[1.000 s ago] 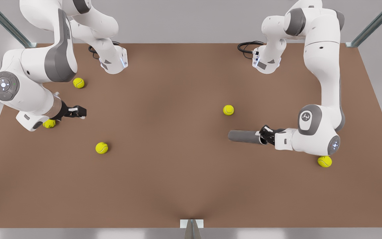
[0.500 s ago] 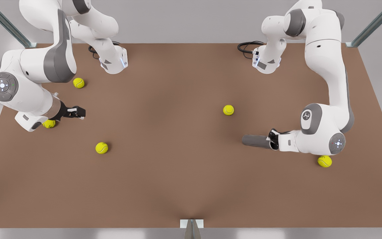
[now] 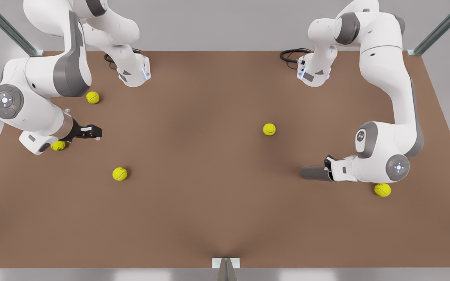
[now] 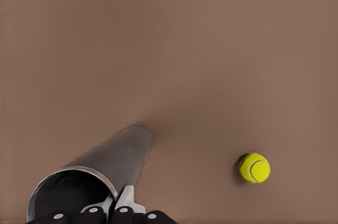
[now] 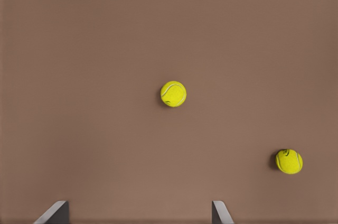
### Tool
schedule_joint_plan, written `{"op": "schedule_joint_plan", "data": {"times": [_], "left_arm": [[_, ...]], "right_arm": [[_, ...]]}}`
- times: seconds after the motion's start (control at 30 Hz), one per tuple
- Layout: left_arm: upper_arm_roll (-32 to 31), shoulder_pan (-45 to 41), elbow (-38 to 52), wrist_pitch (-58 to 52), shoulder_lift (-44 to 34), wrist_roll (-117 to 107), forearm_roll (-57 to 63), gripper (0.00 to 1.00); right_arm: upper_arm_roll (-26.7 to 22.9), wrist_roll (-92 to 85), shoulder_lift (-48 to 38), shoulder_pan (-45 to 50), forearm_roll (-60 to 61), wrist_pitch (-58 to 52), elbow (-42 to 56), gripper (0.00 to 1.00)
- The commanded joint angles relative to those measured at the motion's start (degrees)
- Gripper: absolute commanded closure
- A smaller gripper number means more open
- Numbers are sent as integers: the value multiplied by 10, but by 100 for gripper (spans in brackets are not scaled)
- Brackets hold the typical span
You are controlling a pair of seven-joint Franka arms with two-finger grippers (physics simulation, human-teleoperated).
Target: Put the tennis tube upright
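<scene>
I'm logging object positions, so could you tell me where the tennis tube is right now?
The tennis tube is on the front view's right, tilted, its open end gripped by the left gripper, between two tennis balls.

One tennis tube [image 3: 314, 173] is held tilted over the brown surface [image 3: 209, 214], toward the edge at the front view's right. Five yellow-green tennis balls are spread over the surface: one [image 3: 92, 97] near the far corner at the front view's left, one [image 3: 58, 146] by that same side edge and partly under an arm, one [image 3: 120, 173] further in from that edge, one [image 3: 269, 129] much nearer the centre than the edge at the front view's right, and one [image 3: 382, 190] close to that edge. Two white arms stand at the far edge, each carrying one gripper, so two grippers: the left gripper [image 3: 329, 168] and the right gripper [image 3: 90, 132].
</scene>
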Motion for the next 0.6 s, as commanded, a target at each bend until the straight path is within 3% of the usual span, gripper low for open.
{"op": "schedule_joint_plan", "data": {"times": [0.0,0.23,0.27,0.3,0.57], "left_arm": [[0,0,0,19,0,-47,13,79],[0,-3,-1,16,5,-49,31,79],[-1,-5,-2,16,5,-54,51,7],[-1,-7,-2,16,5,-63,53,0],[-1,-14,-2,-24,1,-82,53,0]], "right_arm": [[0,0,-1,-1,1,0,0,0],[1,1,-1,0,3,-1,1,0],[1,1,-1,0,2,-1,1,0],[1,1,-1,0,2,-1,1,0],[1,0,2,0,3,-1,1,0]]}}
